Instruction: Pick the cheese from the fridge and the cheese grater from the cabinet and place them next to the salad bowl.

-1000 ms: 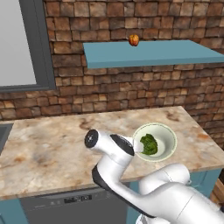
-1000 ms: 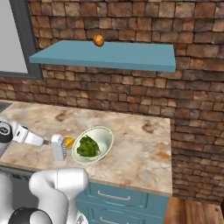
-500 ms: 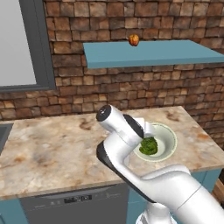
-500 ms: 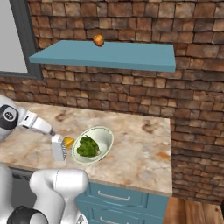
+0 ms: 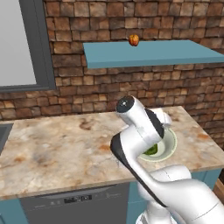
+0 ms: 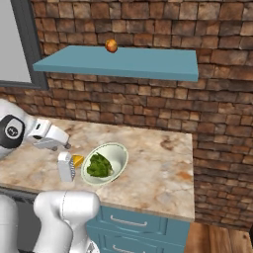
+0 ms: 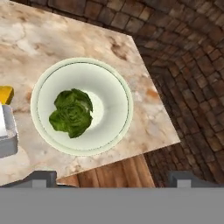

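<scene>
The salad bowl (image 6: 117,153) sits near the counter's front edge, cream-white with green leaves inside, and its rim (image 7: 118,87) is central in the hand view. Just left of it stands the silvery cheese grater (image 6: 65,166), upright, with the yellow cheese (image 6: 77,161) wedged between it and the bowl. The hand view catches the cheese (image 7: 5,94) and the cheese grater (image 7: 6,131) at its left edge. My gripper (image 6: 62,144) hovers open and empty above the grater, and its fingertips (image 7: 41,177) stand wide apart. There is an open teal shelf above. The fridge is out of view.
A small red-orange fruit (image 6: 111,46) rests on the shelf's back edge. A brick wall backs the marble counter (image 6: 158,173), whose right end drops to a wooden floor. In the left base view my arm covers much of the bowl (image 5: 171,146). A grey window frame (image 5: 41,43) stands at the left.
My arm has lifted up and back from the grater, and the hand now sits higher over the counter. Grater, cheese and bowl stay where they were.
</scene>
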